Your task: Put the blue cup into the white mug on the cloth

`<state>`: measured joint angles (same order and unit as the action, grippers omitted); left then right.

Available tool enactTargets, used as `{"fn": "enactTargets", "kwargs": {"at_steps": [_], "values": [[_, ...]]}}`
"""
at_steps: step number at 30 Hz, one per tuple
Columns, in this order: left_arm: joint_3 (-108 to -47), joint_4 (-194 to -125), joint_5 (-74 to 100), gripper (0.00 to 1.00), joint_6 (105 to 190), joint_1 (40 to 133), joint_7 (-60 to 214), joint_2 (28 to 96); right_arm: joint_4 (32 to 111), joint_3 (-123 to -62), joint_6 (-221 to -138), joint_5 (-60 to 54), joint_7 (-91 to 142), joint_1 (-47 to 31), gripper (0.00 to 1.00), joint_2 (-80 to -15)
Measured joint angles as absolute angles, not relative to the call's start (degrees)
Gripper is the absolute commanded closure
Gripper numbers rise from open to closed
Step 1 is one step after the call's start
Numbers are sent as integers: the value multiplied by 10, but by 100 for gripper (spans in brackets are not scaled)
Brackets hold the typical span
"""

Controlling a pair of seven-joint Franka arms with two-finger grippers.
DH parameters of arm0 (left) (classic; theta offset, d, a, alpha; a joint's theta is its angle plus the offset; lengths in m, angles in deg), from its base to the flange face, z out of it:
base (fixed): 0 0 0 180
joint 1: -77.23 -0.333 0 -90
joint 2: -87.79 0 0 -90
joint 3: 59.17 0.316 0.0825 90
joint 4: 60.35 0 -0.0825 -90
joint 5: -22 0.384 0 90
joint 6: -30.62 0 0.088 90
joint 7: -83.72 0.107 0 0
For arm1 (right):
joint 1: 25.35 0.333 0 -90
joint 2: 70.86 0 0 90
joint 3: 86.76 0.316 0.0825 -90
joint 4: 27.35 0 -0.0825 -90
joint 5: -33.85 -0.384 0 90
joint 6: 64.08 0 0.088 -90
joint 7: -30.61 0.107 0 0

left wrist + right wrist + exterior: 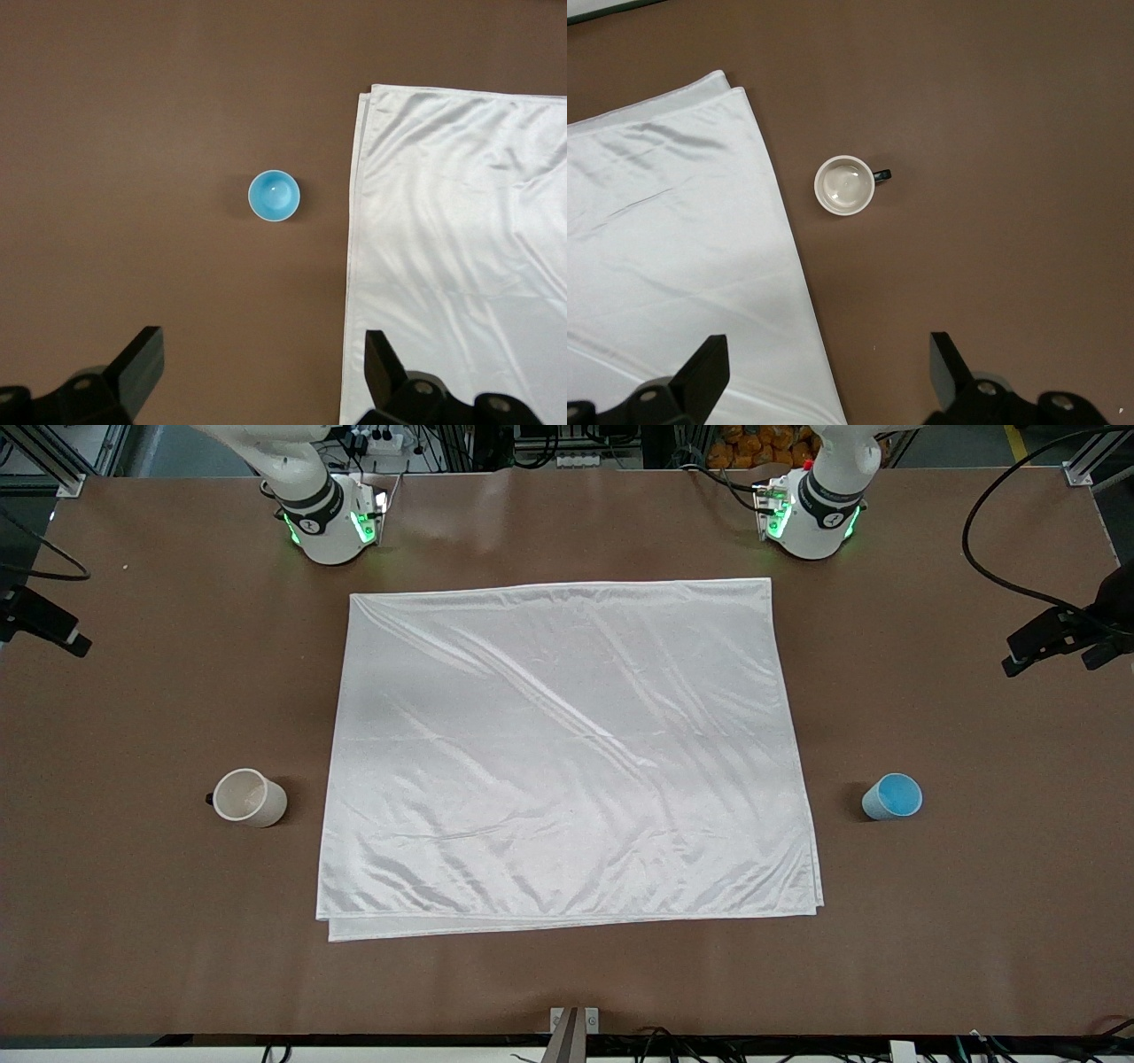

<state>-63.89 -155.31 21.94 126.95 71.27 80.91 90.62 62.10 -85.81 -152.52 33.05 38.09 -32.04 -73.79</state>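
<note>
On a matte brown table (142,921), the white mug (249,797) stands upright toward the right arm's end, a small round cream vessel with a pale beige inside and a stubby black handle pointing away from the cloth (567,753). It rests on bare tabletop, just beside the cloth's edge but not touching it. The cloth itself fills the middle of the table: a large rectangular sheet of shiny white fabric, creased in long diagonal wrinkles and folded double, its lower layer peeking out along the edge nearest the front camera. Toward the left arm's end, the blue cup (892,796) stands upright on bare table, a light-blue handleless tapered tumbler with a brighter blue interior, also a short way off the cloth.

The right gripper (824,376) hangs high over the table near the mug, its dark fingers spread wide and holding nothing. The left gripper (264,372) hangs likewise above the blue cup, fingers parted and empty. Both arms' white bases sit along the table edge farthest from the front camera.
</note>
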Motion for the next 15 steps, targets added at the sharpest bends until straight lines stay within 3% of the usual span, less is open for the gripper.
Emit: {"fn": "enactTargets", "kwargs": {"at_steps": [15], "values": [[-638,-1555,219,0,1269,712,841,906,622,-859,-1529,330,381,-321,0,-730]]}}
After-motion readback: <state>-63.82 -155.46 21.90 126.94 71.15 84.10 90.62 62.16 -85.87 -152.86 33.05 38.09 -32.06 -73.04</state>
